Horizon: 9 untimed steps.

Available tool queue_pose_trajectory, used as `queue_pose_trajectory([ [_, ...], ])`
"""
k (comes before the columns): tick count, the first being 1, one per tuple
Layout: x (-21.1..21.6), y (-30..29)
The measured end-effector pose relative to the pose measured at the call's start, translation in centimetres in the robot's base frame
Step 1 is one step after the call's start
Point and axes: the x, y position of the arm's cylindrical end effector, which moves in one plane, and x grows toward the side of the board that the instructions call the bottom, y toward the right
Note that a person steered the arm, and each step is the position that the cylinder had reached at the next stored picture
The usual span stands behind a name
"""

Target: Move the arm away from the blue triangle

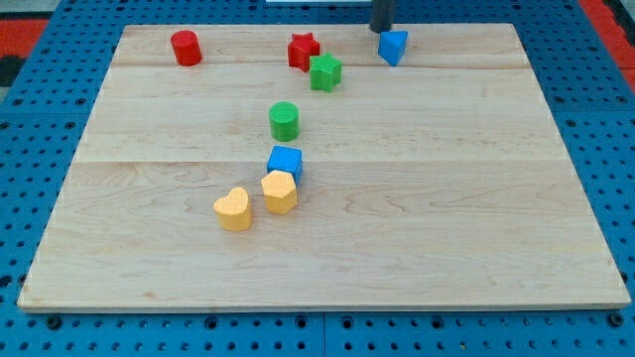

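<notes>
My tip (pixel 381 30) sits just beside the blue triangle (pixel 393 47), at its upper-left, near the desk's (pixel 446 198) top edge. No claw here, nothing held. Best retreat: slide clear, away from the blue triangle.

Pale wooden board (pixel 446 198) — smooth, visible grain, matt blue pegboard (pixel 30 327) beneath — perforated

view: single camera | angle: high, looking down, probably tilted | framing: whole board (pixel 476 248)
</notes>
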Motion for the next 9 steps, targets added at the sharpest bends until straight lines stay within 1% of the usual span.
queue_pose_trajectory([
  [1, 2.0, 1.0],
  [4, -0.1, 1.6],
  [9, 0.1, 1.2],
])
